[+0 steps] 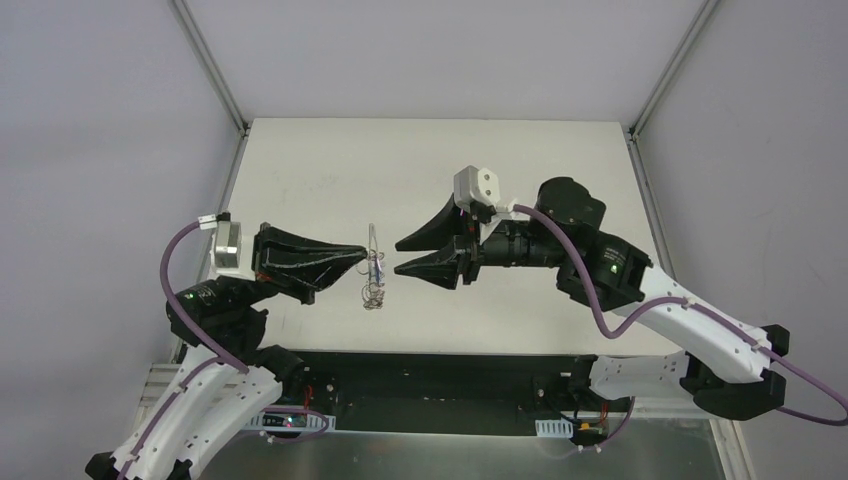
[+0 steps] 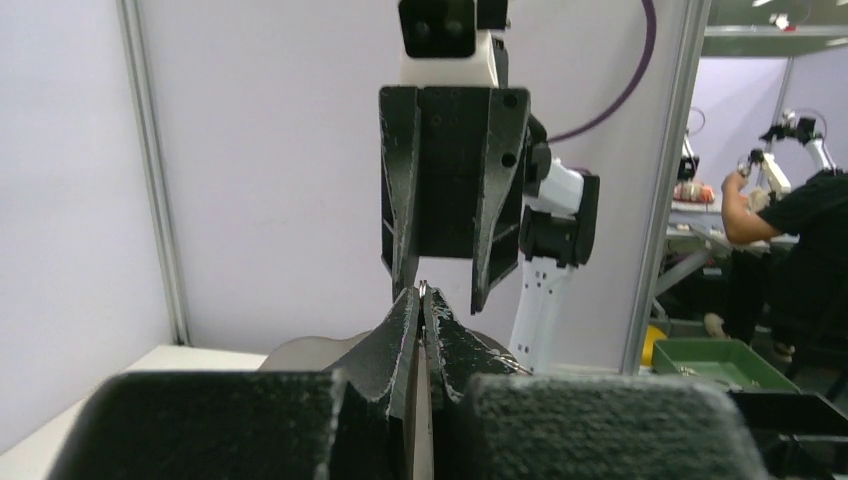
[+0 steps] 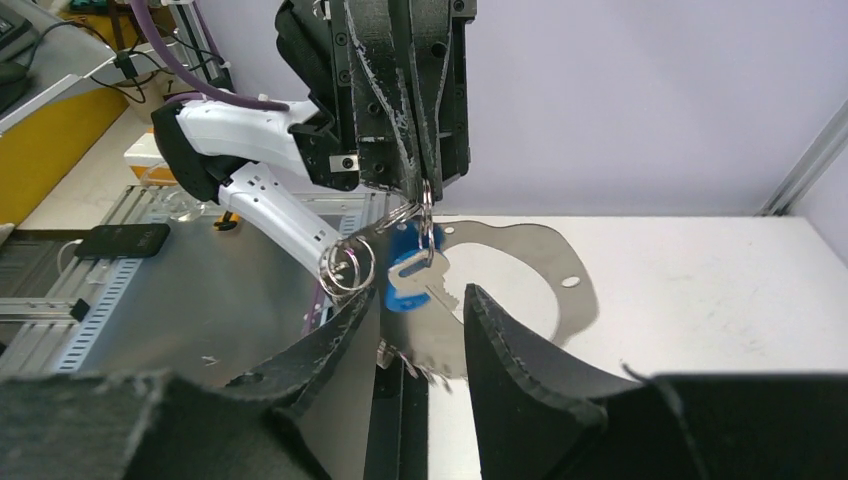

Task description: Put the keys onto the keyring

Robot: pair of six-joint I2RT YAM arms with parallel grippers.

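My left gripper (image 1: 362,258) is shut on the keyring (image 1: 373,240), a flat grey metal plate with a large hole, held upright and seen edge-on above the table. In the left wrist view its broad rounded plate shows behind and to both sides of the closed fingertips of that gripper (image 2: 423,297). A blue-headed key (image 3: 408,280) with a silvery blade hangs just below the held keyring (image 3: 427,215), beside a bunch of small metal loops (image 3: 347,268). My right gripper (image 1: 400,257) faces the left one, open. Its fingers (image 3: 480,310) stand just short of the key, with nothing between them.
The beige table (image 1: 330,170) runs back to a grey wall between two aluminium posts (image 1: 210,60). A black strip and grey base plate (image 1: 450,365) lie along the near edge between the arm bases. In the left wrist view, the right gripper (image 2: 445,285) hangs directly opposite.
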